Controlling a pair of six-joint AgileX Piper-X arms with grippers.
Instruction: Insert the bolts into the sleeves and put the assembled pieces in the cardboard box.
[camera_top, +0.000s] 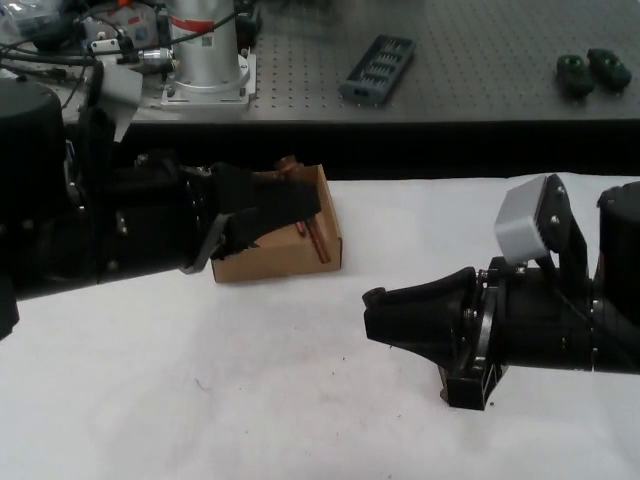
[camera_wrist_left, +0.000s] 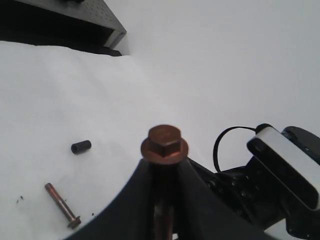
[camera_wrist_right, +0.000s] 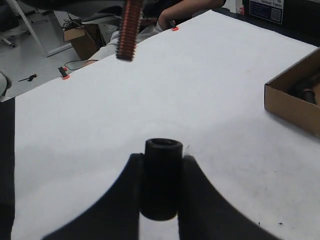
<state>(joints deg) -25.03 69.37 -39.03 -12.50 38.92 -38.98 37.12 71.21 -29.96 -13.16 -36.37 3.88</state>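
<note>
Bolt: the bolt (camera_wrist_left: 164, 145) is being clamped by the left gripper (camera_wrist_left: 164, 172), whose jaws are being kept clenched on the shank just under the hex head.
Sleeve: the sleeve (camera_wrist_right: 161, 182) is being grasped at its sides by the right gripper (camera_wrist_right: 162, 159), with the open bore being left clear beyond the fingertips.
Gap: the threaded tip is being seen well apart from the bore and off its line.
Misalignment risk: if the parts are being brought together tilted, the thread is likely being jammed on the rim.
Slip risk: under an off-centre push, either part may be twisted in its grip or dropped.
Box: the box (camera_top: 280, 265) is being overlapped by the left gripper only in the high view; the gripper is being held up well clear of it.
Leftovers: a spare bolt (camera_wrist_left: 62, 205) and a spare sleeve (camera_wrist_left: 81, 147) are being left apart on the white cover (camera_wrist_left: 210, 75).
</note>
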